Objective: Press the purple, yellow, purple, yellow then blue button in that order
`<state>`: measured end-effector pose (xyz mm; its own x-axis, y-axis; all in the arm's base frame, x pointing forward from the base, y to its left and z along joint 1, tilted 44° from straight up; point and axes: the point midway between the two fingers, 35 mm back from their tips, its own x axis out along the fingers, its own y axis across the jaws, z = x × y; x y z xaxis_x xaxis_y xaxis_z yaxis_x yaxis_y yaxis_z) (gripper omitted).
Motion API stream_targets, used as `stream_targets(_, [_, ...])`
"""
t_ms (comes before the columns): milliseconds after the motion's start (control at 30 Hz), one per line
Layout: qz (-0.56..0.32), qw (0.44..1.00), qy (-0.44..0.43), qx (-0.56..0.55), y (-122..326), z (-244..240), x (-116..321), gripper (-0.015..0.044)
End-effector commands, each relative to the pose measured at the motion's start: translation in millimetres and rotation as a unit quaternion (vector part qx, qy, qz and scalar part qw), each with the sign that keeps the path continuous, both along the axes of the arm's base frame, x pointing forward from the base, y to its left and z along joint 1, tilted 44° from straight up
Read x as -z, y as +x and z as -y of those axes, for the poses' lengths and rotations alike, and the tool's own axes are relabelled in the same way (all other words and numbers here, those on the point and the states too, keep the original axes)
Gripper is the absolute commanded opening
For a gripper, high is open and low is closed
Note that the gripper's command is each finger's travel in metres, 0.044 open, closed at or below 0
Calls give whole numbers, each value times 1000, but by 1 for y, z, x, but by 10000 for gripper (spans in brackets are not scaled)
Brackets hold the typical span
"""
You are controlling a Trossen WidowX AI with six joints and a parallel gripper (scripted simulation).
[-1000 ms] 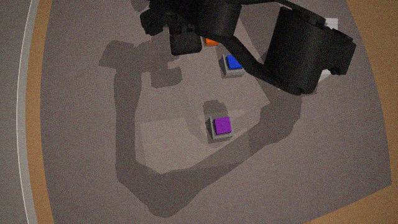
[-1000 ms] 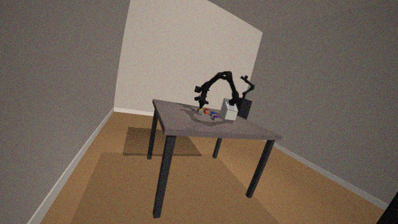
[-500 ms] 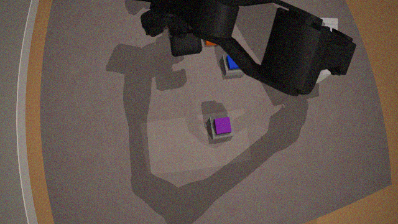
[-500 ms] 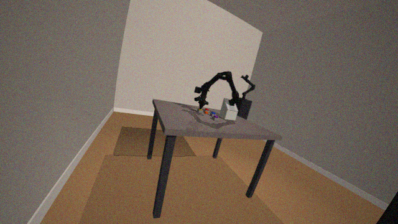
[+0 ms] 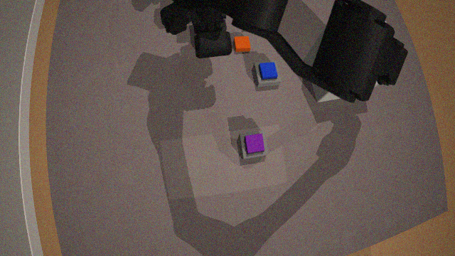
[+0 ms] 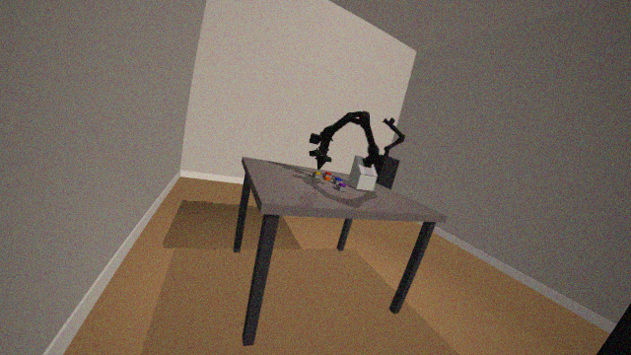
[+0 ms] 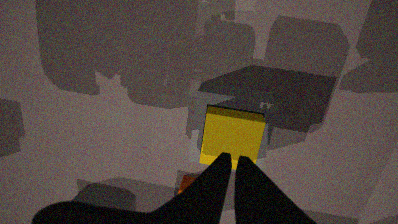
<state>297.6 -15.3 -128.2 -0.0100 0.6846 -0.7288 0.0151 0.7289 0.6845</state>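
My gripper (image 6: 319, 169) (image 7: 232, 162) is shut and empty, pointing down. Its tips overlap the near edge of the yellow button (image 7: 233, 134) (image 6: 317, 173) in the wrist view. Whether they touch its cap cannot be told. The arm hides the yellow button in the top view. The blue button (image 5: 268, 70) (image 6: 338, 179) stands on its grey base with its cap raised. The purple button (image 5: 254, 143) (image 6: 342, 185) also stands with its cap raised, farther from the gripper.
An orange block (image 5: 242, 43) (image 7: 186, 183) lies beside the gripper, between the yellow and blue buttons. A red button (image 6: 328, 173) shows in the exterior view. A white box (image 6: 366, 181) (image 5: 326, 97) stands near the arm's base. The arm's shadow crosses the table.
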Motion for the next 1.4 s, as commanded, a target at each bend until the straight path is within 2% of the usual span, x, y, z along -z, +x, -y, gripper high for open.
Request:
stream_targets(0, [2,1000,-2,-6,1,6,-8,20])
stream_targets(133, [2,1000,-4,-6,2,44,-48,20])
stream_targets(333, [1,1000,-4,-6,2,45,-52,20])
stream_targets(600, [1,1000,-16,-3,3,-32,-132,20])
stream_targets(900, [0,1000,0,-5,-47,-121,-208,20])
stream_targets(1167, [-1,1000,2,-6,-53,-128,-210,20])
stream_targets(1367, [-1,1000,4,-6,-54,-169,-168,20])
